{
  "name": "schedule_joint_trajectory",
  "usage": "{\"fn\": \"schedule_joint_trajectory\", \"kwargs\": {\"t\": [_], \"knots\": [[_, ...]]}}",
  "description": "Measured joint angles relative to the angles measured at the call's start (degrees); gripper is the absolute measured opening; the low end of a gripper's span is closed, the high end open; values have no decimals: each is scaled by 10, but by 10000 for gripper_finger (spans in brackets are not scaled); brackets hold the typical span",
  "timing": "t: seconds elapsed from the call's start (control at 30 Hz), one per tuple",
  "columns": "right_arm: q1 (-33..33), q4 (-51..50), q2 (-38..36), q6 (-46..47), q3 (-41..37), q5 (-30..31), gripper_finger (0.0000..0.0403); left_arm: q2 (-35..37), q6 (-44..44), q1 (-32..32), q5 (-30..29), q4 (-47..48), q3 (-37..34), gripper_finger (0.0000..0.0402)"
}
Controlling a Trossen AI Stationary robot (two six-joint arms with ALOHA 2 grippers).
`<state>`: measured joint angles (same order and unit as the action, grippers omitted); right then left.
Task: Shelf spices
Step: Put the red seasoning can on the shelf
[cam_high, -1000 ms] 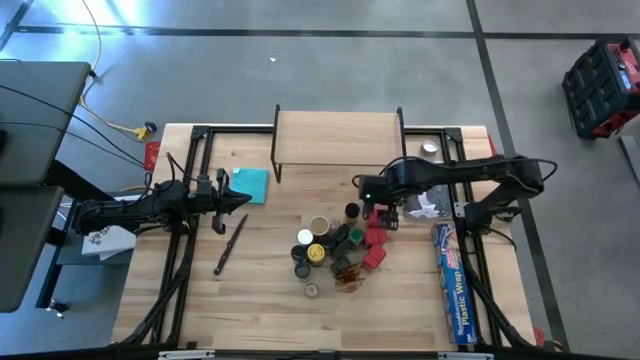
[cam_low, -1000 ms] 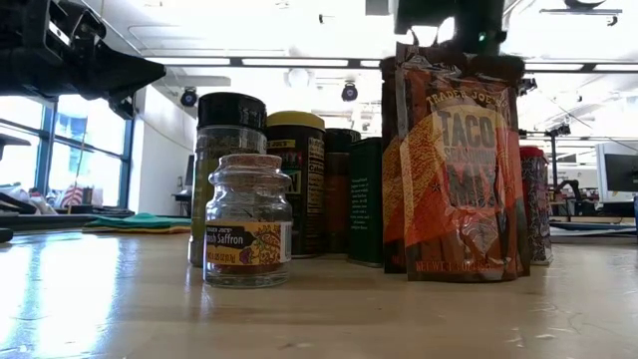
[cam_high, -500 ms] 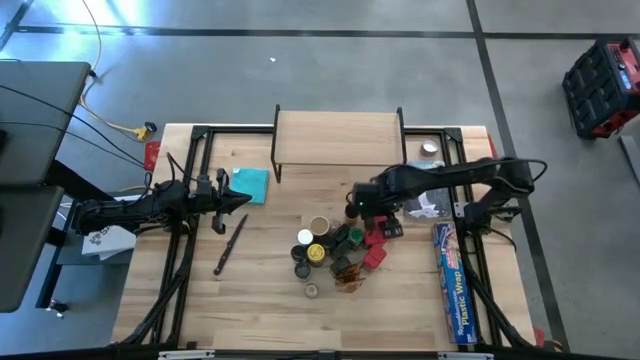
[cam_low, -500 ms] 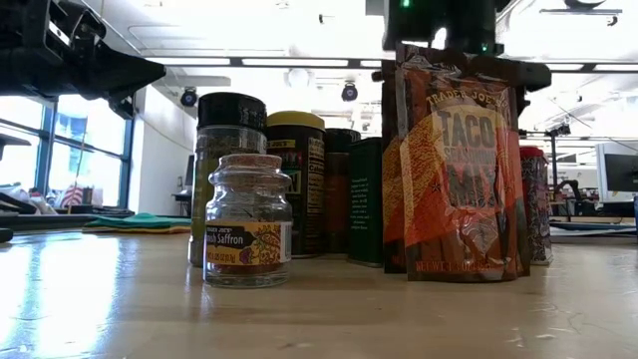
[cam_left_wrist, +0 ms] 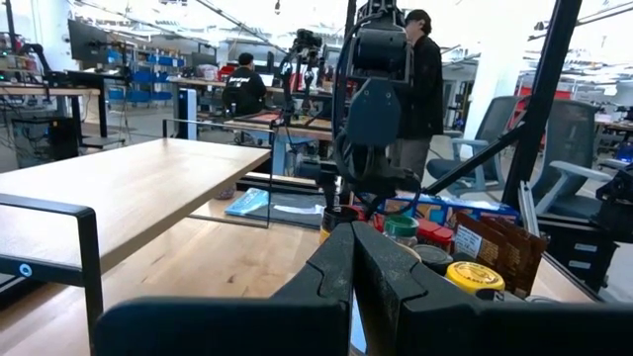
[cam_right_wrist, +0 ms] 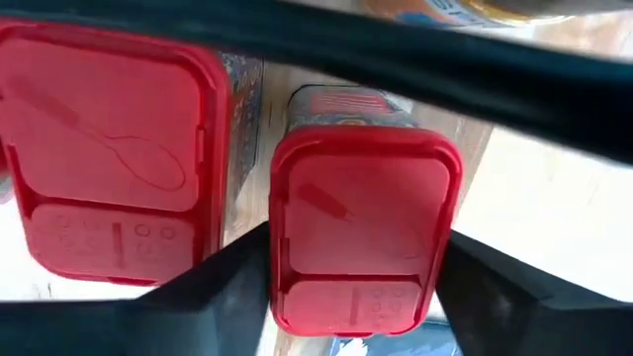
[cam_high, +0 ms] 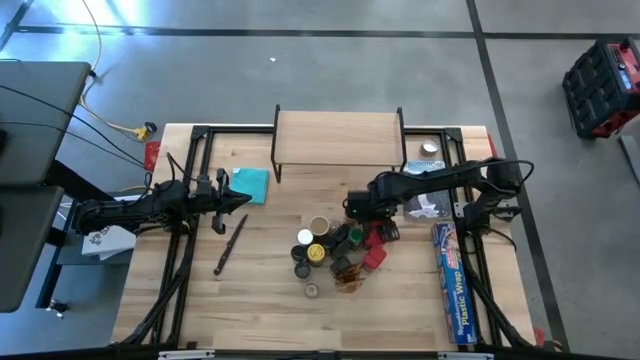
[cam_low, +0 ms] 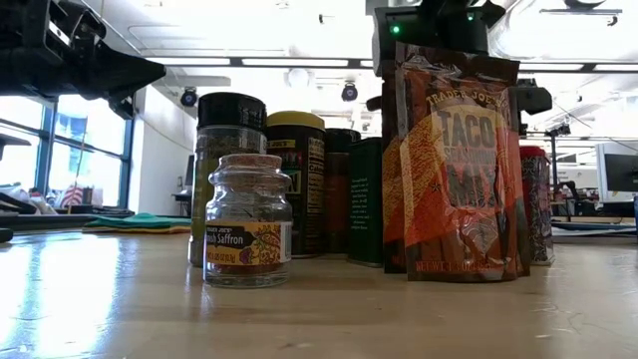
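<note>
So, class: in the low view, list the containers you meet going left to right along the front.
Small clear glass saffron jar with cork-coloured lid → dark yellow-lidded round jar → orange-brown flat taco seasoning packet.

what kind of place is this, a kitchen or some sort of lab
Most likely a robotics lab or workshop, not a kitchen: a person stands among workbenches and office chairs behind the table, long ceiling strip lights run overhead, and the spice jars sit on a test table.

Dark jointed arms point(cam_high: 440, 180), black cabling
</note>
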<state>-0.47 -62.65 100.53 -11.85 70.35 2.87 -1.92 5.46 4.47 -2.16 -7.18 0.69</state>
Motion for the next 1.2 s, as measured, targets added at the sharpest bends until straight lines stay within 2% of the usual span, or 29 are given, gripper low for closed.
{"fn": "schedule_joint_trajectory", "kwargs": {"t": [0.1,0.3,0.47,0.63,0.73,0.9,1.2], "knots": [[0,1,0,7,0,1,205,0,1,0,0,0,0,1],[0,-14,-11,30,1,-1,205,0,0,0,0,0,0,1],[-4,-74,-37,52,20,1,205,0,0,0,0,-1,0,1],[-22,-155,-57,69,97,7,205,0,-1,0,0,-5,0,1],[-38,-206,-57,63,170,43,205,0,-1,0,0,-5,0,1],[-97,-236,-57,24,277,46,205,0,-1,0,0,-9,0,1],[-254,-246,-27,-91,392,83,205,0,-1,0,-17,-24,0,1]]}}
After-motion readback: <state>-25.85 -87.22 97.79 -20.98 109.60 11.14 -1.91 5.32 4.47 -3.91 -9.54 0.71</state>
